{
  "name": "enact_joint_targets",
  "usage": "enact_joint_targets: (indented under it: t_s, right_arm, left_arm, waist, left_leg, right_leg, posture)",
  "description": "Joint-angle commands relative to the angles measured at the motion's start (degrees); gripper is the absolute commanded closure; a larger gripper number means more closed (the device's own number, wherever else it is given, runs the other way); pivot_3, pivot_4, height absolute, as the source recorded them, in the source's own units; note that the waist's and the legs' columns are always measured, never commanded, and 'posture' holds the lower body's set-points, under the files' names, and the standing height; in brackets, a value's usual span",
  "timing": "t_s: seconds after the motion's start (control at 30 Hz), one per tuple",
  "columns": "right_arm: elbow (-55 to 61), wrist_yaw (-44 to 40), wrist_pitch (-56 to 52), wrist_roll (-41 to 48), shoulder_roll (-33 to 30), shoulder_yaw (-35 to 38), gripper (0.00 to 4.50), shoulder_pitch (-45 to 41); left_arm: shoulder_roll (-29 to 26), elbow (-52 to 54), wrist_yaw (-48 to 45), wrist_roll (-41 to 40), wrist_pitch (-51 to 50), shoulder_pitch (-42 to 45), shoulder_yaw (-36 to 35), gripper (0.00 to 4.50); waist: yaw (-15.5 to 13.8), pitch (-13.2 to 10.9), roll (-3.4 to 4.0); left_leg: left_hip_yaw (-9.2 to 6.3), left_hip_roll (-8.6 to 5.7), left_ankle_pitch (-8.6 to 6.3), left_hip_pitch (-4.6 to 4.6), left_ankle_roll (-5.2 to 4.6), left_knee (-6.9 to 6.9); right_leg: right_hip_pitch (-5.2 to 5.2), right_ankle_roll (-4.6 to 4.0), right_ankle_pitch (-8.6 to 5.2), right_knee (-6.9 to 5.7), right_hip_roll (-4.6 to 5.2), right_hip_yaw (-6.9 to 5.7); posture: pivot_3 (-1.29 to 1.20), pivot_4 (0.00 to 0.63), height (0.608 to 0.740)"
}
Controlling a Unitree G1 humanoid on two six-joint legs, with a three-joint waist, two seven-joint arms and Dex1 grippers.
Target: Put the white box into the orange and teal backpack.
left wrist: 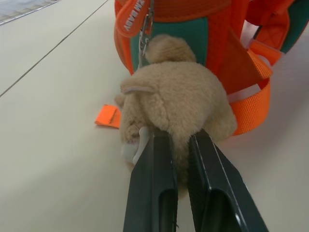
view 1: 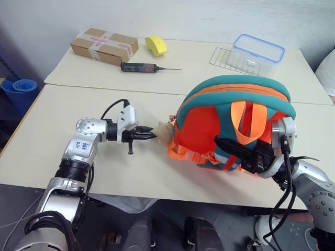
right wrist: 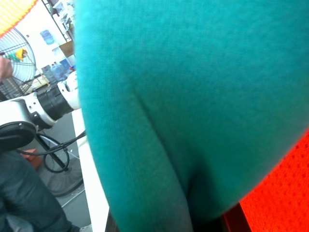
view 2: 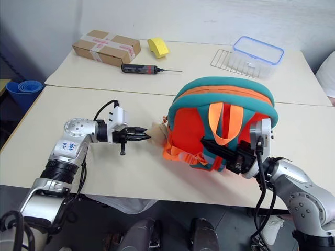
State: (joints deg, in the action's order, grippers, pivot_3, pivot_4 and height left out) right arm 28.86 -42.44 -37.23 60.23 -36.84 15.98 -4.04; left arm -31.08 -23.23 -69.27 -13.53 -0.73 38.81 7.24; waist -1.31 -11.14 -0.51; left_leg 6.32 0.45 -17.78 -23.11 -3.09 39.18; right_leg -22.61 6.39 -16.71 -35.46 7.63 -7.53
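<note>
The white box lay nowhere that we could find on the tabletop (view 1: 78, 110), so we could not place it from either set of jaws. The orange and teal backpack (view 1: 230, 125) stood between the arms. The left gripper (view 1: 147, 135) pointed level at its side, jaws nearly shut on the plush bear head (left wrist: 174, 104). The right gripper (view 1: 250, 152) sat closed against the strap side, seemingly pinching teal fabric.

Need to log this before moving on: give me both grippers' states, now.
Left gripper: shut on the plush bear head of the orange and teal backpack.
Right gripper: shut on the backpack's teal strap.
</note>
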Motion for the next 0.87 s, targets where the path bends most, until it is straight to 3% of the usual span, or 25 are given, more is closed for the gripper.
enact_joint_targets:
  t_s: [0.03, 0.1, 0.17, 0.23, 0.33, 0.47, 0.53, 0.67, 0.87]
  right_arm:
    - [-2.2, 2.3, 5.4, -6.0, 2.2, 0.8, 4.5, -0.7]
    - [-3.9, 2.8, 8.6, -10.4, 2.8, 1.1, 4.5, -0.9]
    - [-3.5, -1.4, 13.0, -15.6, 0.3, 1.2, 3.88, 1.3]
    - [-2.7, -4.8, 17.8, -20.2, -1.9, 2.7, 3.23, 4.3]
    - [-1.6, -7.5, 20.3, -19.9, -3.4, 9.1, 2.16, 10.6]
    - [-7.6, -17.6, 26.5, -25.0, -9.0, 15.9, 0.85, 19.6]
    - [-13.8, -20.0, 28.6, -25.3, -10.7, 19.4, 0.09, 19.5]
    - [-30.5, -27.1, 40.5, -32.5, -16.1, 21.7, 0.03, 18.6]
    - [-39.1, -31.5, 45.9, -34.3, -17.7, 19.3, 0.03, 15.0]
  left_arm:
    - [0.0, 4.4, -0.2, -2.2, -1.9, -2.9, -1.6, 4.42]
    - [-1.1, 6.6, 0.1, -4.0, -5.6, -3.7, -3.2, 3.77]
    - [-3.5, 9.4, -0.9, -5.3, -7.5, -5.9, -4.7, 3.39]
    - [-6.1, 12.6, -1.7, -6.7, -9.2, -9.0, -6.5, 2.64]
    - [-10.5, 17.0, -3.4, -9.9, -12.1, -14.6, -10.3, 1.69]
    - [-14.3, 19.8, -2.1, -8.7, -7.9, -23.1, -15.1, 0.5]
    - [-15.5, 21.5, -0.4, -7.3, -6.0, -27.4, -16.9, 0.45]
    - [-16.5, 21.9, 1.8, -5.5, -1.4, -33.9, -19.9, 0.45]
    - [-15.6, 23.7, 4.4, -7.8, -3.2, -34.8, -21.2, 0.45]
  waist:
    - [0.1, 0.0, 0.0]
    - [0.1, 0.0, 0.0]
    - [0.0, 0.0, 0.0]
    - [0.0, 0.0, 0.03]
    - [0.0, 0.0, 0.03]
    - [-0.1, 0.0, 0.04]
    - [0.0, 0.0, 0.04]
    - [0.2, 0.0, 0.07]
    - [0.1, 0.0, 0.11]
  left_leg:
    - [0.0, 0.01, 0.0, 0.0, 0.01, 0.0]
    - [0.01, 0.0, 0.0, 0.0, 0.01, 0.01]
    - [0.02, -0.01, 0.01, 0.0, -0.01, 0.01]
    - [0.01, -0.01, 0.0, 0.01, 0.0, -0.03]
    - [0.01, 0.0, -0.09, 0.03, 0.01, -0.08]
    - [-0.01, -0.03, -0.13, 0.05, -0.07, -0.04]
    - [0.05, -0.01, -0.15, 0.13, -0.12, -0.04]
    - [0.17, 0.01, -0.3, 0.31, -0.05, -0.12]
    - [0.27, 0.29, -0.39, 0.53, 0.21, -0.23]
  right_leg:
    - [0.0, 0.0, 0.0, 0.0, 0.0, 0.0]
    - [0.0, 0.0, 0.0, -0.01, 0.01, 0.01]
    - [0.0, 0.0, 0.0, -0.03, 0.01, 0.02]
    - [-0.01, 0.0, 0.0, -0.02, 0.01, 0.08]
    - [-0.01, -0.01, -0.01, 0.01, -0.01, 0.08]
    - [0.08, -0.01, -0.01, 0.07, 0.05, 0.11]
    - [0.19, 0.05, 0.03, 0.26, 0.07, 0.19]
    - [0.18, 0.05, 0.03, 0.47, 0.46, 0.67]
    - [0.18, -0.19, -0.11, 0.34, 0.29, 0.7]
  posture:
    - [0.0, 0.15, 0.74]
    - [0.0, 0.15, 0.74]
    - [0.0, 0.15, 0.74]
    - [0.0, 0.15, 0.74]
    - [0.0, 0.15, 0.74]
    - [0.0, 0.15, 0.74]
    - [0.0, 0.15, 0.74]
    - [0.0, 0.15, 0.74]
    - [0.0, 0.15, 0.74]
